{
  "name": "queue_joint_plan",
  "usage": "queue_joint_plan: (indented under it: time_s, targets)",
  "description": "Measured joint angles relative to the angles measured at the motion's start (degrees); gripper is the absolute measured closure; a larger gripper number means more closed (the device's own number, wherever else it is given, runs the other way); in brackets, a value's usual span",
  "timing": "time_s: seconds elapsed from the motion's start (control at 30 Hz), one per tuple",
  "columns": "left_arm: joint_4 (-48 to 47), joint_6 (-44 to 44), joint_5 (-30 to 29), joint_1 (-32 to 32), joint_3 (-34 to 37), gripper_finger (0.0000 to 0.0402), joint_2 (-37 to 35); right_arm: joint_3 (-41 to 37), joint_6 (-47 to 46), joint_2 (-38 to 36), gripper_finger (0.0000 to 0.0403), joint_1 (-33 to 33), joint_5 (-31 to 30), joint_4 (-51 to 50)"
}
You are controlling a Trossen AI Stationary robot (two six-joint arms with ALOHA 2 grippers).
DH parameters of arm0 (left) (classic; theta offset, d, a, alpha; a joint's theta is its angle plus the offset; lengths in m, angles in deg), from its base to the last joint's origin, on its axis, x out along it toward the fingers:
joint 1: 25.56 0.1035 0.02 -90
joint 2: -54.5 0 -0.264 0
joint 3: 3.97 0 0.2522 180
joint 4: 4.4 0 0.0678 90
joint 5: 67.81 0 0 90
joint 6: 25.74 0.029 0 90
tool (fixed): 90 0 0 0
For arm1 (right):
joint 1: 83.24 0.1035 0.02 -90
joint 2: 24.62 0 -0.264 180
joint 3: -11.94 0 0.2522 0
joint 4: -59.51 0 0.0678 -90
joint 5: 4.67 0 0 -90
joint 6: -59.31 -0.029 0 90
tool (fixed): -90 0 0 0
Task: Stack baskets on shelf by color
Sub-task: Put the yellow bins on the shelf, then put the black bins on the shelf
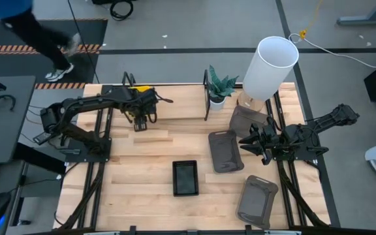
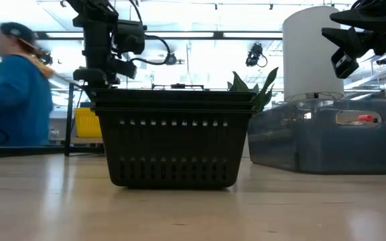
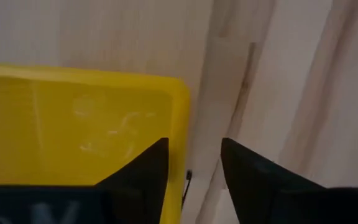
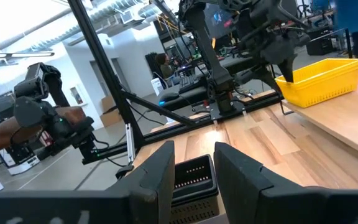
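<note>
Yellow baskets (image 4: 319, 81) stacked on shelf (image 1: 175, 98); left claw (image 1: 142, 121) open above them. Black baskets (image 1: 185, 177), grey baskets (image 1: 226, 151) remain on tabletop (image 1: 136, 176). Right claw (image 1: 248, 146) part-open, empty.

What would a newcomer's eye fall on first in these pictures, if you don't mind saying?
Probably the tall white cylinder at the table's far right, towering beside a small plant. Next, the left gripper, open at the far left over a bright yellow basket, and a stack of black baskets mid-table.
</note>
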Motion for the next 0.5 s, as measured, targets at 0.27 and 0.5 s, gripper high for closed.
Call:
queue_joint_plan:
  time_s: [0.27, 0.5]
  targets:
    - [0.00, -1.28, -4.31, -2.22, 0.00, 0.0240, -0.02, 0.00, -0.01, 0.01, 0.0284, 0.00, 0.00, -0.02]
    - [0.78, -2.41, -9.99, -5.48, -0.02, 0.0188, -0.57, 0.00, 0.00, 0.00, 0.0284, 0.00, 0.01, 0.01]
